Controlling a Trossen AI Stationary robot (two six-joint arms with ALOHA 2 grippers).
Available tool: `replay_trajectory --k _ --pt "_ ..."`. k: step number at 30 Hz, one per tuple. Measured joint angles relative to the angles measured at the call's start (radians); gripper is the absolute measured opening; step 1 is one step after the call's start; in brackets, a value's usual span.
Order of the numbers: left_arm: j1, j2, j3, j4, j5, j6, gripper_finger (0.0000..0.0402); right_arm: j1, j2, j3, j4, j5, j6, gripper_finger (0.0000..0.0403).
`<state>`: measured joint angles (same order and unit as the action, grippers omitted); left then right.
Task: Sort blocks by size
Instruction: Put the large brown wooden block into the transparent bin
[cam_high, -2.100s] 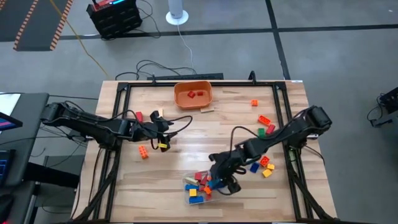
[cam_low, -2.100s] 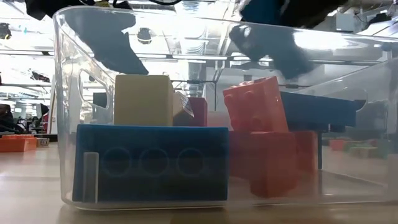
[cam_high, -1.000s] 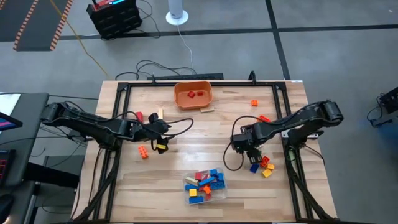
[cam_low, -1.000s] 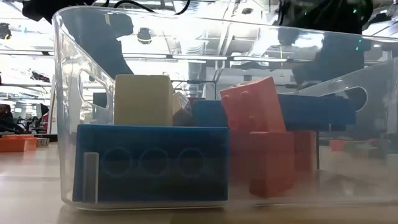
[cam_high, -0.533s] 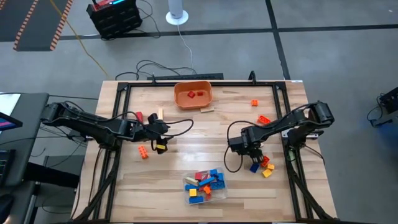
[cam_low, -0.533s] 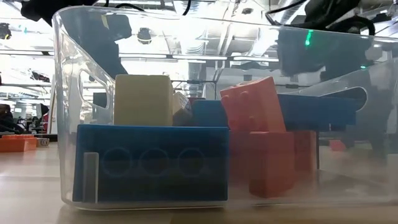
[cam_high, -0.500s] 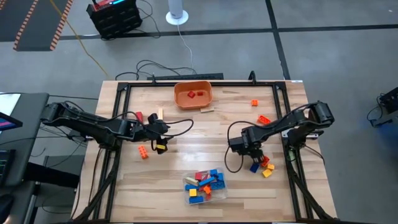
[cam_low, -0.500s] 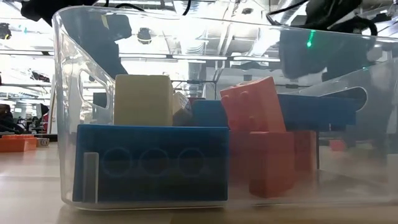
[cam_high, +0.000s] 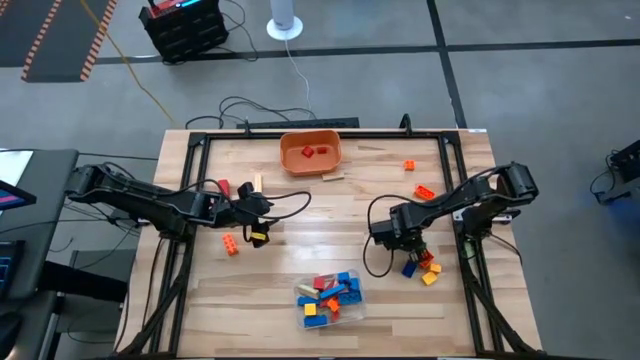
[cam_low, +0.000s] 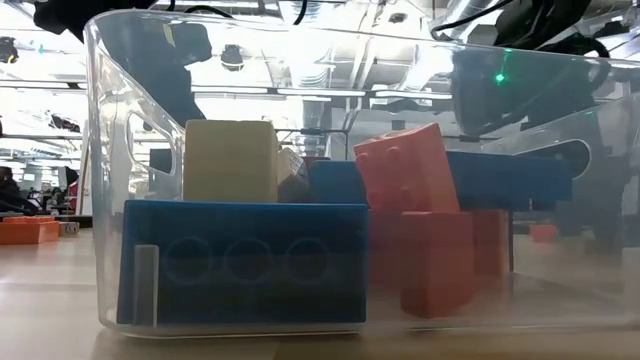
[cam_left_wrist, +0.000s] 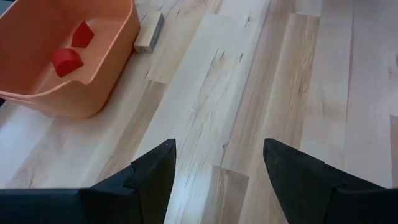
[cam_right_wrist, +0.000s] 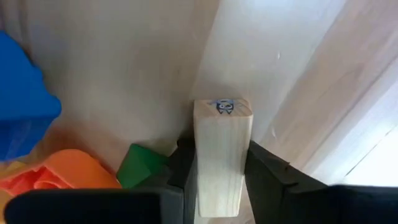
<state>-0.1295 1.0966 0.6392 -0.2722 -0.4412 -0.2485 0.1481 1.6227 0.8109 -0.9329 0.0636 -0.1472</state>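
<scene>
pale wood table (cam_high: 350, 210) carried the work. we found the right gripper (cam_right_wrist: 217, 163) over the right-side pile, clamped across a tan block (cam_right_wrist: 221, 149), its long axis running along the fingers. left gripper (cam_left_wrist: 217, 168) waited apart.

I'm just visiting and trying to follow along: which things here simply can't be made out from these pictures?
- High view: what the right claw holds; the arm covers it. Only its wrist view shows a tan block between the fingers.
- Low view: the table's far side; the clear tub fills the picture.
- Left wrist view: the orange bowl is cut off by the edge.
- High view: the tub's blocks overlap, too small to count.
</scene>
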Motion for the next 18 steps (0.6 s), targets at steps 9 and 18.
replay_trajectory --k 9,18 --pt "0.0 0.0 0.0 -0.001 0.0 0.0 0.0235 0.014 -0.084 0.194 0.015 -0.015 0.049 0.0125" --pt "0.0 0.0 0.0 -0.001 0.0 -0.001 0.0235 0.136 -0.184 0.337 0.474 -0.22 0.13 0.0125"
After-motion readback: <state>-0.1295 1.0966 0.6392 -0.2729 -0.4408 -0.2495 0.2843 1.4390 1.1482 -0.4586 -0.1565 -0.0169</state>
